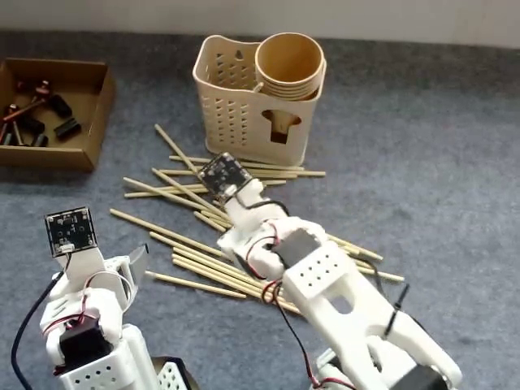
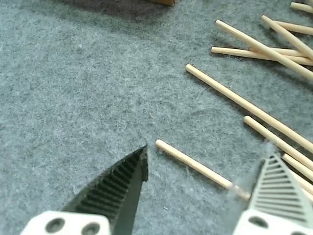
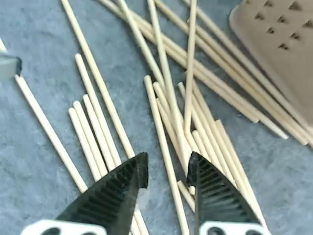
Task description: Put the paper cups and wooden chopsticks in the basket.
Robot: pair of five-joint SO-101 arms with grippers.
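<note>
Grey felt surface (image 1: 455, 187) carries the basket (image 1: 231, 106), with the paper cups (image 1: 288, 61) stacked inside it; wooden chopsticks (image 1: 203, 244) lie scattered in front. Left pincer (image 2: 205, 149): open, empty, above a single chopstick (image 2: 195, 165). Right pincer (image 3: 167, 159): open, empty, over the pile.

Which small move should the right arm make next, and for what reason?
Probably lower the right gripper a little and close its jaws. They stand open over the scattered pale wooden chopsticks on the grey carpet, with one stick lying between them. The stacked tan paper cups already sit in the cream plastic basket.
</note>
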